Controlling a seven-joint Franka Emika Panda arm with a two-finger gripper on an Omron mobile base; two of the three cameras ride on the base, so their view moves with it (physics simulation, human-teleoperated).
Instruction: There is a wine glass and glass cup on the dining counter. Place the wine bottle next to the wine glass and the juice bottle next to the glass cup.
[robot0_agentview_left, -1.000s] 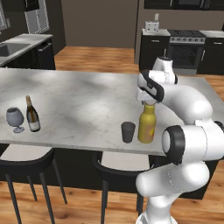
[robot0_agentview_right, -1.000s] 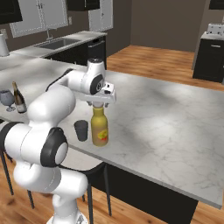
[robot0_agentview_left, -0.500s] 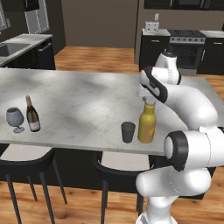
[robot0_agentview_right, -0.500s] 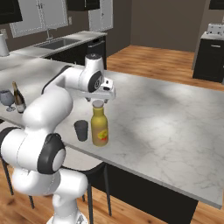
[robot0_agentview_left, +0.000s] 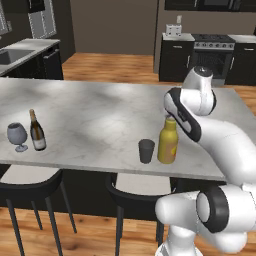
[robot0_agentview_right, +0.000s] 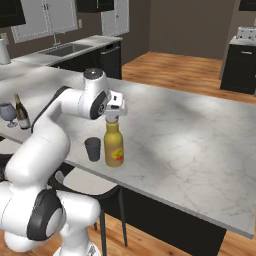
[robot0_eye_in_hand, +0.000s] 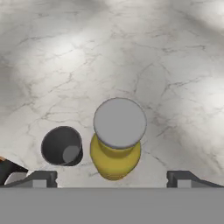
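Note:
The yellow juice bottle (robot0_agentview_left: 167, 142) (robot0_agentview_right: 114, 145) stands upright near the front edge of the marble dining counter (robot0_agentview_left: 100, 115), with the dark glass cup (robot0_agentview_left: 146, 151) (robot0_agentview_right: 93, 149) right beside it. My gripper (robot0_agentview_left: 170, 116) (robot0_agentview_right: 112, 119) hovers just above its grey cap, open and holding nothing. In the hand view I look straight down on the juice bottle (robot0_eye_in_hand: 119, 122) and the glass cup (robot0_eye_in_hand: 62, 145), my gripper (robot0_eye_in_hand: 111, 177) spread wide. Far left, the slim dark wine bottle (robot0_agentview_left: 36, 132) (robot0_agentview_right: 21, 112) stands next to the stemmed wine glass (robot0_agentview_left: 17, 135) (robot0_agentview_right: 7, 111).
Dark stools (robot0_agentview_left: 30, 182) stand under the counter's front edge. A kitchen counter with a sink (robot0_agentview_right: 67, 49) runs along the back left. A stove (robot0_agentview_left: 212, 45) and dark cabinets stand at the back right. Bare marble (robot0_agentview_right: 190, 135) stretches to the right of the juice bottle.
My hand has stayed just above the juice bottle's cap and the arm's elbow has dropped. The bottles and glasses have not moved.

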